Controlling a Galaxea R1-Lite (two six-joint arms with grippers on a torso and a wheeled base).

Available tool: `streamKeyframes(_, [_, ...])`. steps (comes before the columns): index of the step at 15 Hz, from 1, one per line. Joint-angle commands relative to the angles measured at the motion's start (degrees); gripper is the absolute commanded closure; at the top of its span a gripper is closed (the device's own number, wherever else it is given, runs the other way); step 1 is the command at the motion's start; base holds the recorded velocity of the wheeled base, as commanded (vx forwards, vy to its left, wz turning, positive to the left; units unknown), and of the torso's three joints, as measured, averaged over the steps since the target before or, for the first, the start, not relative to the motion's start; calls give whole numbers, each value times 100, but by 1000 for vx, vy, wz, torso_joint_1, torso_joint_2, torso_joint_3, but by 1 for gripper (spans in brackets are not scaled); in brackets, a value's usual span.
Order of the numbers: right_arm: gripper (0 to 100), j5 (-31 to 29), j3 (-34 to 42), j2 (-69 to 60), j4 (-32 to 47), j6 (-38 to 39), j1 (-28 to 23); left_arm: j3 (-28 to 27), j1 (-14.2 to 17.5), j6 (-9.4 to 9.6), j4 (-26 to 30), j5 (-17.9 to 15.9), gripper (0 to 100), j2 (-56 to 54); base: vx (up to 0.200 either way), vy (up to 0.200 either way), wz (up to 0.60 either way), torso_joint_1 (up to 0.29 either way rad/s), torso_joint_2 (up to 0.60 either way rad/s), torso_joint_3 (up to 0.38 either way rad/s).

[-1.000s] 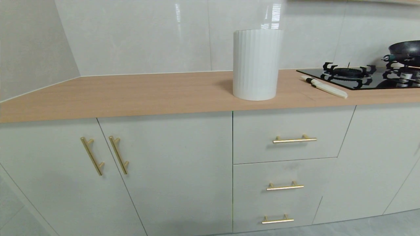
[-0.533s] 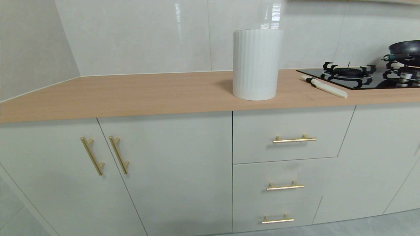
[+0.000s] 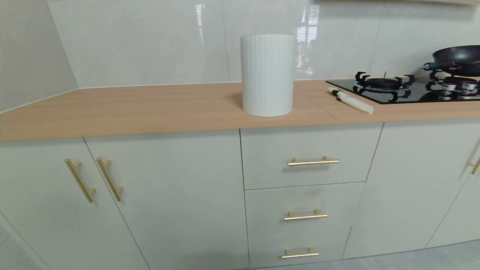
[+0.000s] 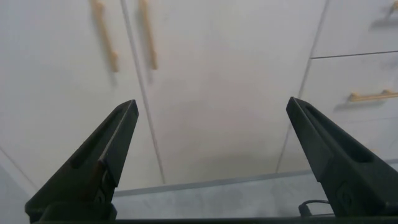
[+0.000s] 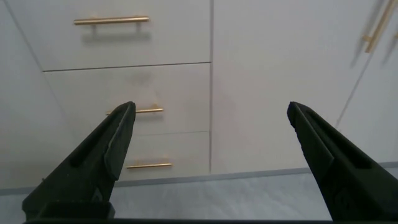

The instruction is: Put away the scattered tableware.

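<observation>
Lying flat on the wooden countertop (image 3: 150, 108), the knife (image 3: 350, 100) has a pale blade and a handle with a dark band. It sits just beside the front left corner of the black glass hob (image 3: 412, 95), with its blade angled toward the counter's front edge. To its left, apart from it, a tall white ribbed holder (image 3: 267, 75) stands upright on the same counter.

On the hob, a black burner grate (image 3: 383, 80) is nearest the knife, and a dark pan (image 3: 459, 56) rests on the burner farther right. Glossy pale tiles (image 3: 142, 41) cover the wall behind and turn a corner at the left.

Under the counter are pale fronts with brass bar handles. A stack of three drawers (image 3: 307, 155) sits below the holder, a pair of cupboard doors (image 3: 168, 195) is to the left, and another door (image 3: 405, 180) is to the right. Grey floor (image 3: 412, 260) shows at the bottom.

The left gripper (image 4: 211, 104) hangs low in front of the double doors, its dark fingers spread wide with nothing between them. The right gripper (image 5: 210, 107) faces the lower drawers, likewise spread wide and carrying nothing.
</observation>
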Motion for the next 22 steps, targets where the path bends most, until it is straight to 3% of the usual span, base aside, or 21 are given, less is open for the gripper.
streamKeyframes(1, [0,1,0,7,-4,0,0,2,0,-2,2,5,0,8,0,0,0,0,0,0])
streamKeyframes(6, [0,1,0,7,-4,0,0,2,0,-11,2,5,0,8,0,0,0,0,0,0])
streamKeyframes(13, [0,1,0,7,-4,0,0,2,0,-11,2,5,0,8,200,0,0,4,3,4])
streamKeyframes(22, [0,10,0,7,-4,-18,0,2,0,-11,2,5,0,8,0,0,67,0,1,1])
